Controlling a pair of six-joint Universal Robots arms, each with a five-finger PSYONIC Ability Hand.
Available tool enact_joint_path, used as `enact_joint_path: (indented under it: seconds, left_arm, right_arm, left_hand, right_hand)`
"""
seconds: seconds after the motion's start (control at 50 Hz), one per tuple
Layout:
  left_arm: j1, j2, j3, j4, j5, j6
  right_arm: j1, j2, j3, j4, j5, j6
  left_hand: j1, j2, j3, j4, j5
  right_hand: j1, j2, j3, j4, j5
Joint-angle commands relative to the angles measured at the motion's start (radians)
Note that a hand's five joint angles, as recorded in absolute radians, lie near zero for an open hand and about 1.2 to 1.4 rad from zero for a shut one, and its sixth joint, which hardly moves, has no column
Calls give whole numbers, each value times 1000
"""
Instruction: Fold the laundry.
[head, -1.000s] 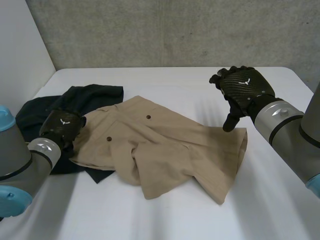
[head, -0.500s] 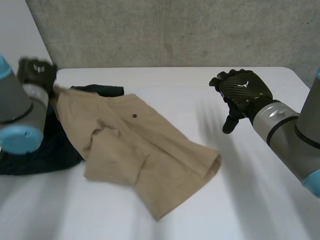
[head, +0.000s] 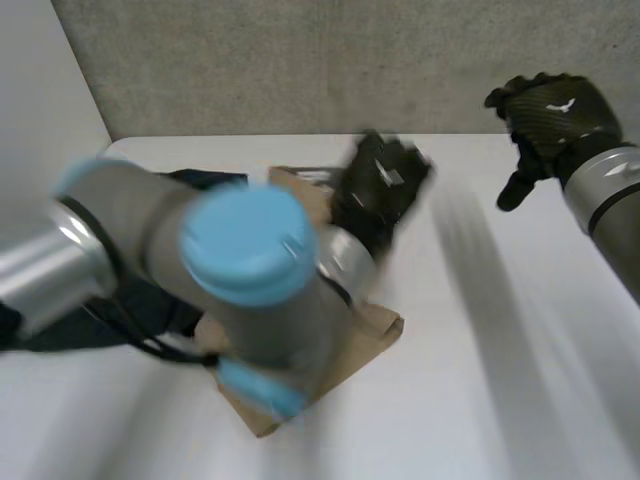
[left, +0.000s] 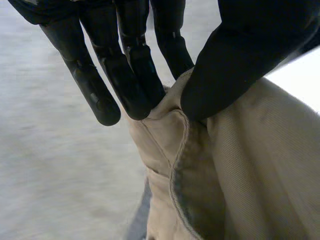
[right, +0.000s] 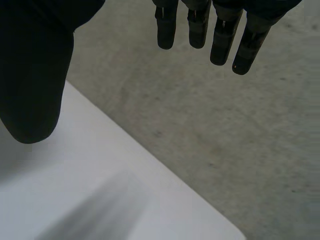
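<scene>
While your left hand (left: 248, 62) pinches the tan twill shorts (left: 250, 175) by the waistband, thumb against fingers, mid white table (head: 480, 400), your right hand (head: 548, 108) hangs at two o'clock, fingers straight, holding nothing.

Left hand (head: 385, 185) hangs over tan shorts (head: 375, 325), right hand (head: 548, 110) well apart.

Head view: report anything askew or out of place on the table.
The tan shorts lie crumpled rather than flat, beside a dark garment. The left hand pinches their waistband between fingers and thumb. The right hand hangs open, off the cloth.
</scene>
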Motion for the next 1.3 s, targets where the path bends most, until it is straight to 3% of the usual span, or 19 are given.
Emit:
enact_joint_path:
  seconds: [0.02, 0.1, 0.18, 0.28, 0.34, 0.46, 0.6, 0.7, 0.78, 0.9, 0.98, 1.04, 1.08, 1.22, 1.3]
  left_arm:
    - [-95, -23, -46, -7, -2, 8]
    - [-78, 3, -43, -50, -79, 13]
    - [5, 61, -55, -113, -182, 14]
    - [66, 148, -132, -202, -237, -3]
    - [91, 216, -217, -228, -237, -16]
    - [177, 297, -342, -245, -237, -62]
    - [214, 294, -409, -325, -191, -161]
    - [263, 265, -422, -359, -118, -201]
    - [269, 211, -411, -372, -81, -216]
    - [264, 178, -400, -377, -74, -216]
    - [263, 170, -399, -379, -74, -216]
    - [263, 170, -391, -377, -74, -217]
    - [261, 170, -382, -377, -76, -219]
    - [257, 219, -287, -380, -87, -204]
    - [266, 325, -201, -394, -101, -199]
  right_arm:
    - [-39, -5, -8, 1, -10, -3]
    - [-39, -4, -9, 7, -22, -11]
    - [-34, -1, -18, 26, -44, -34]
    - [-24, 22, -9, 118, -137, -152]
    - [-22, 59, 8, 168, -199, -262]
    - [-24, 105, 67, 233, -228, -394]
    - [-30, 185, 136, 175, -268, -407]
    - [-38, 247, 176, 69, -315, -411]
    - [-39, 292, 181, 20, -312, -413]
    - [-41, 349, 170, 4, -312, -414]
    - [-41, 380, 158, -11, -312, -414]
    - [-41, 393, 146, -40, -311, -413]
    - [-44, 395, 140, -57, -312, -411]
    - [-80, 355, 106, -62, -303, -393]
    - [-113, 234, 91, -53, -294, -370]
  left_hand:
    - [-749, -784, -788, -792, -753]
    - [-873, -908, -912, -916, -878]
    - [-879, -914, -918, -923, -884]
    - [-856, -891, -895, -899, -860]
    - [-821, -856, -860, -864, -825]
    - [-697, -733, -737, -741, -702]
    - [-662, -697, -701, -705, -667]
    - [-638, -674, -678, -682, -643]
    - [-559, -595, -599, -603, -564]
    - [-248, -283, -287, -292, -253]
    - [-8, -43, -47, -51, -12]
    - [264, 229, 225, 221, 259]
    - [265, 230, 226, 222, 261]
    - [265, 230, 226, 222, 261]
    - [265, 230, 226, 222, 261]
  right_hand:
    - [-19, -39, -36, -54, -65]
    - [-19, -39, -36, -54, -65]
    - [-19, -39, -36, -54, -65]
    - [-19, -39, -36, -54, -65]
    - [-19, -39, -36, -54, -65]
    - [-19, -39, -36, -54, -65]
    - [0, -20, -17, -35, -46]
    - [213, 194, 196, 179, 167]
    - [246, 227, 229, 212, 200]
    - [282, 262, 264, 247, 236]
    - [431, 411, 414, 396, 385]
    - [812, 792, 795, 777, 766]
    - [1200, 1181, 1183, 1165, 1154]
    - [1202, 1183, 1185, 1168, 1157]
    - [1202, 1183, 1185, 1168, 1157]
